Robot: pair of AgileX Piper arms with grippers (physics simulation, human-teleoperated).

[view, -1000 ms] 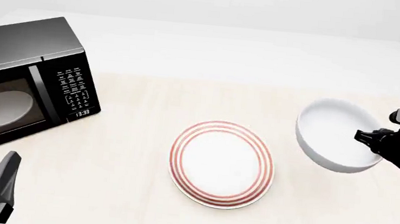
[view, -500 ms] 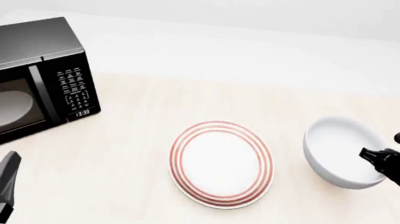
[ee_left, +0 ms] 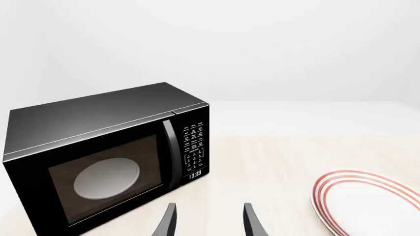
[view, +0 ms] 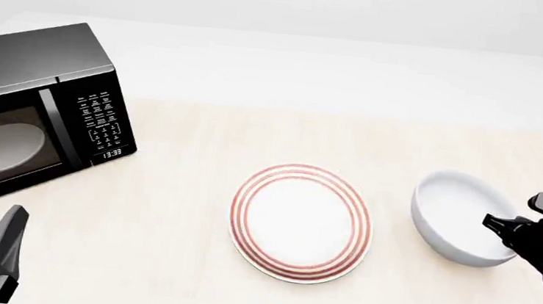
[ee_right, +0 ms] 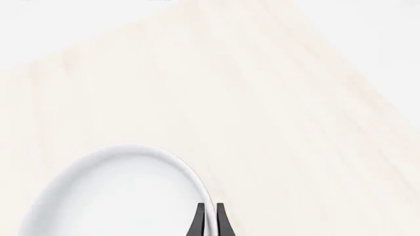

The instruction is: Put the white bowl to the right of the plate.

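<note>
Over the last second we have lowered the white bowl [view: 462, 219] toward the near side, and it now looks set on the table [view: 253, 136] just right of the red-ringed plate [view: 302, 223], apart from it. Our right gripper [ee_right: 209, 216] still pinches the bowl's rim, so placement seems nearly done, with release remaining. Our left gripper [ee_left: 208, 221] stays spread near the microwave [view: 34, 113].

place: simulated kitchen tabletop | evidence: microwave [view: 34, 113], plate [view: 302, 223], pale wooden table [view: 178, 210]
</note>
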